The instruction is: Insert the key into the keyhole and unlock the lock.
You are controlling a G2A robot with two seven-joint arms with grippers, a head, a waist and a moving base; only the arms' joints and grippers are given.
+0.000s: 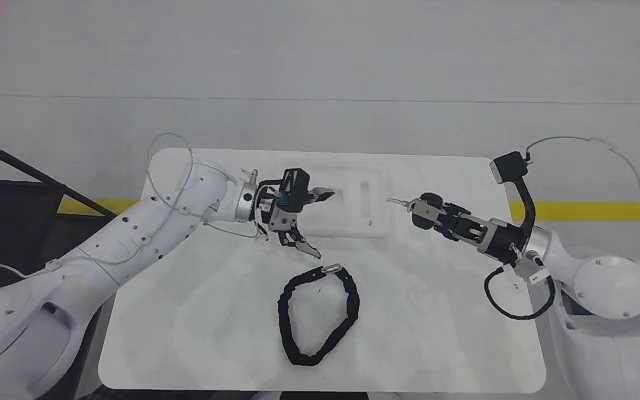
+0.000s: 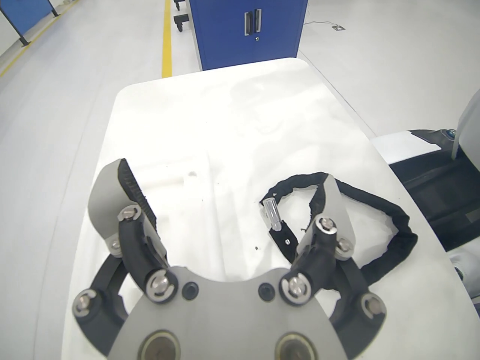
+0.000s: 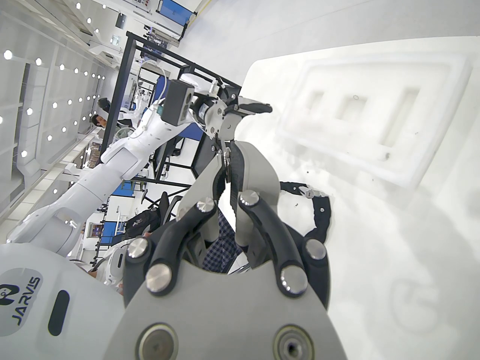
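A black fabric-covered chain lock (image 1: 318, 318) lies in a loop on the white table, its metal lock end (image 1: 334, 268) pointing toward the far side. My left gripper (image 1: 320, 222) hovers open just beyond that end; in the left wrist view the silver cylinder (image 2: 272, 213) lies between the two fingers, closer to the right-hand one. My right gripper (image 1: 412, 206) is off to the right, above the table, shut on a small metal key (image 1: 394, 201) that sticks out toward the left arm. The key (image 3: 226, 153) shows as a thin sliver between the closed fingers.
A white foam tray (image 1: 372, 225) with rectangular recesses lies on the table's far side between the two grippers. The table's near edge runs just past the chain loop. A blue cabinet (image 2: 249, 12) stands on the floor beyond the table.
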